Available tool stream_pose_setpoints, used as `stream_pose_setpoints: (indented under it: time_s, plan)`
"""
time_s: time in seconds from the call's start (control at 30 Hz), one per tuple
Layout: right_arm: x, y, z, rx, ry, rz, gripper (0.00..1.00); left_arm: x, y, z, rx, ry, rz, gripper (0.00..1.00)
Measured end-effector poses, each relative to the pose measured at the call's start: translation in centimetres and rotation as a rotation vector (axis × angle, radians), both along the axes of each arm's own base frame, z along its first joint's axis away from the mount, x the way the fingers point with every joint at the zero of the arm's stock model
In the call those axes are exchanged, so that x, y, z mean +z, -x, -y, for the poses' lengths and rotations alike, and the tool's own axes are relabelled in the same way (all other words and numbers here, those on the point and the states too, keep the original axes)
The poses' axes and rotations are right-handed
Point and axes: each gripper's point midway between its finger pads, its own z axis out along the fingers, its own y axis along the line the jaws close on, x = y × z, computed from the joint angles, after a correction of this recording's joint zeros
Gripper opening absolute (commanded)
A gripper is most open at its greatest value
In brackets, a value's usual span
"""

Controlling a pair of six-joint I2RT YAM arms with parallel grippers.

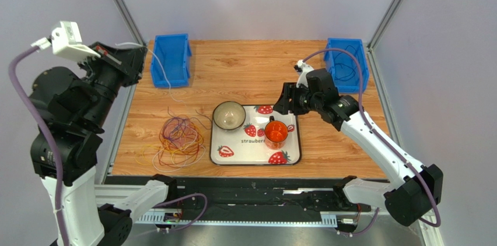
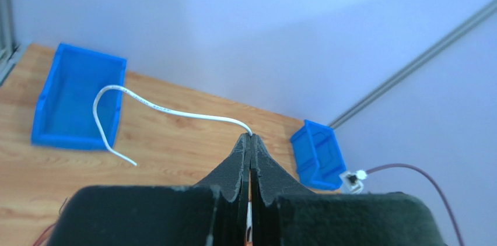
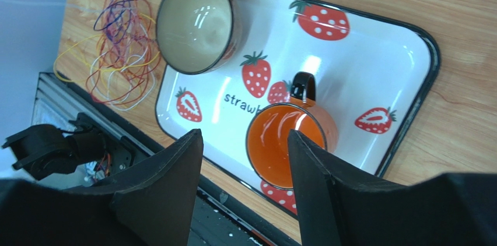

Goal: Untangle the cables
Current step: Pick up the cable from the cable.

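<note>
Your left fingers were pressed shut on a white cable, held high over the left edge of the counter, and the strand trailed down past the left blue bin. The other cables lay in a tangled heap on the counter just left of the strawberry tray. Your right fingers stood apart, holding nothing, above the orange mug on that tray.
</note>
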Motion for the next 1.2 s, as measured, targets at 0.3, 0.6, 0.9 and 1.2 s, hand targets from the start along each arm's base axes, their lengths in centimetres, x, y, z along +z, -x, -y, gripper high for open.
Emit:
stream_pose_setpoints:
  time_s: [0.3,0.6,0.9,1.2]
  plan:
    - [4.2,2.5,-5.0,0.205,-0.19,0.052,0.62,9.4,0.5,3.4,-0.192,-0.005,0.229,0.0]
    - [10.9,2.7,-11.5,0.268,-0.468,0.054,0.65,4.0,-1.0,4.2,-0.219,-0.02,0.112,0.0]
    - [10.5,2.3,-21.9,0.305,-0.542,-0.072,0.65,3.9,-0.3,3.8,-0.207,-0.023,0.127,0.0]
    - [6.7,-0.6,-26.5,0.234,-0.584,-0.21,0.64,4.2,1.5,3.1,-0.197,-0.036,0.166,0.0]
